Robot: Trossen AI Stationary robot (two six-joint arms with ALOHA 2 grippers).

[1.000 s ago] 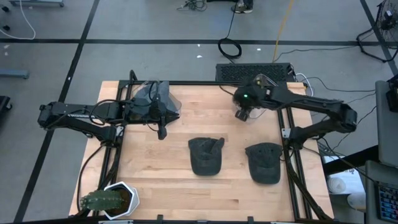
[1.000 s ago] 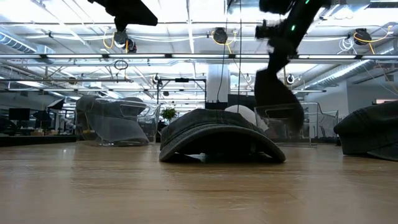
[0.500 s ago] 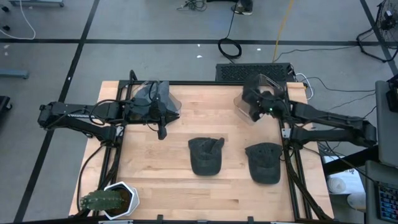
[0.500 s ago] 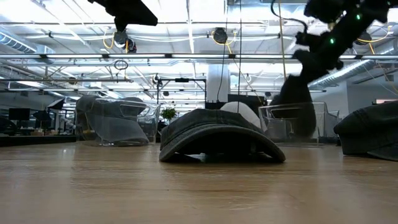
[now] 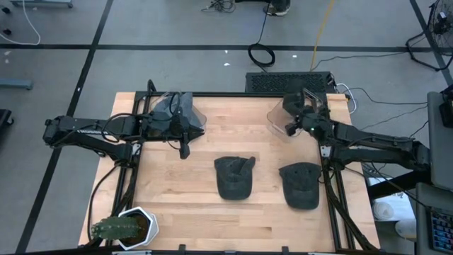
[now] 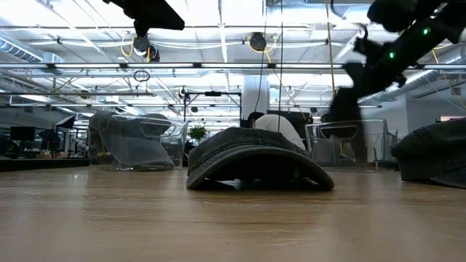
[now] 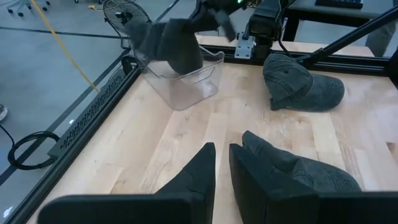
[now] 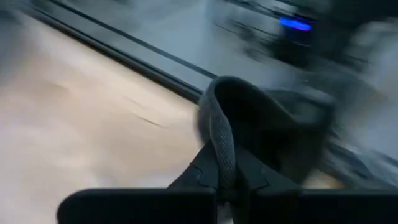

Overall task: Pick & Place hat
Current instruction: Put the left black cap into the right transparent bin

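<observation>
My right gripper is shut on a dark grey hat at the table's far right. It holds the hat over a clear plastic bin. The hat also shows in the low view. Two more dark hats lie crown up on the table, one in the middle and one to the right. My left gripper waits at the far left above the table. It is empty, with a narrow gap between its fingers. My right gripper pinches a rolled edge of the hat's cloth between its two fingers. How many layers it has, I cannot tell. The hat hangs below the gripper, clear of the table, with its lower part at the bin's open top.
A second clear bin at the far left holds a dark hat. A white pot with a cactus stands at the near left corner. Black frame rails run along the table's sides. Bare wood lies between the hats and the near edge.
My right gripper has carried the hat toward the table's right edge, from beside the clear bin to over it. The hat still hangs below the fingers. My left arm and the two hats on the table have kept still.
</observation>
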